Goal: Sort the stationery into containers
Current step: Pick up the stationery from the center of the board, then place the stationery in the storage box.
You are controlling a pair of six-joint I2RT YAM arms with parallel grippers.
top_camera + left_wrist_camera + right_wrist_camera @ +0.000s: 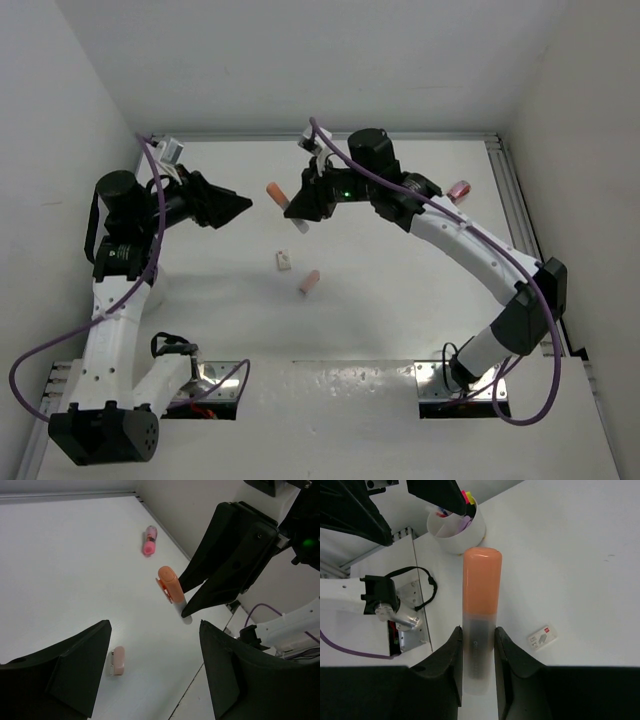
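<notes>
Orange-capped marker [481, 605] gripped mid-barrel by right end effector [479, 635], clenched on pale body, cap end sticking out, held above worktop [400, 300]. Left end effector [238, 205] spread wide, nothing held, pointed toward marker. White tub [465, 537] seen by left arm's mount, bits of stationery already stuck in it. Pink eraser [309, 282] and whitish eraser [284, 260] found lying mid-worktop, near each other, not touching. Pink-capped highlighter [458, 188] parked way over by far right edge.
</notes>
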